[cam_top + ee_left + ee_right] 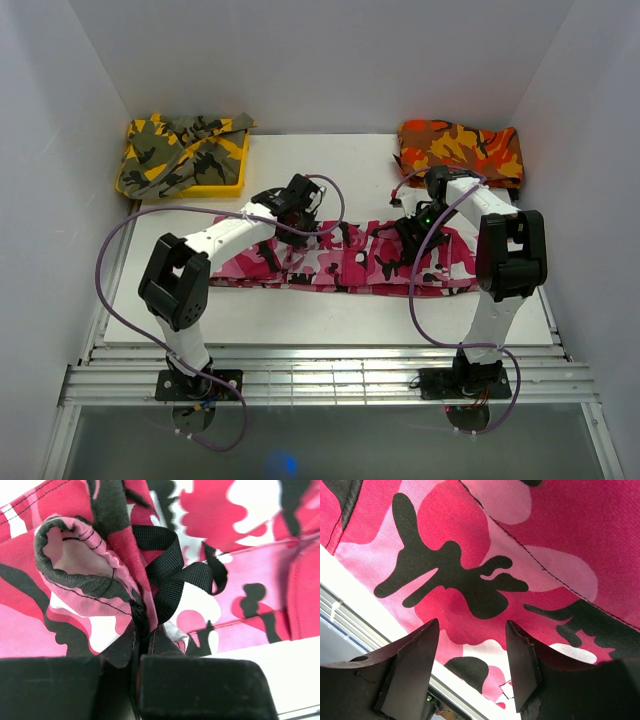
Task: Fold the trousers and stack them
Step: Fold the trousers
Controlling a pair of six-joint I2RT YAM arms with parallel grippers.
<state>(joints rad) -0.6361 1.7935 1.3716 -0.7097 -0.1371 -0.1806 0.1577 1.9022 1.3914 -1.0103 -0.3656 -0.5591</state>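
Left gripper (pixel 137 660) clamped on the trousers (pixel 350 265): both black pads (pixel 200 690) pressed together, with a pinched ridge of pink/white/black camo cloth squeezed up between them. Black webbing strap (pixel 170 575) loops out of the same bunch just above the pads; can't tell if the strap itself is in the pinch. Rolled hem or opening with a pale pink inside sits left of the strap, puffed up.

Right gripper (pixel 471 625) has jaws apart, nothing between them, cloth plainly visible in the gap. Fingertips (pixel 415 670) sit low over the camo fabric near its near edge. Contact with the cloth can't be told. White table edge and metal rails show at lower left of the right wrist view.

Top view: trousers lie as one long narrow band running left to right across the middle of the white table (pixel 300 320), mostly flat, with both arms reaching onto it. Left arm's grip is in from the band's far edge, left of centre. Right arm's claw is over the right part of the band.

Yellow tray (pixel 225 185) at the far left corner holds a yellow-olive camo garment (pixel 180 150), well apart from the trousers. Orange-red camo garment (pixel 460 150) lies at the far right corner, near the right arm's wrist. Purple cables (pixel 105 260) loop off both arms.
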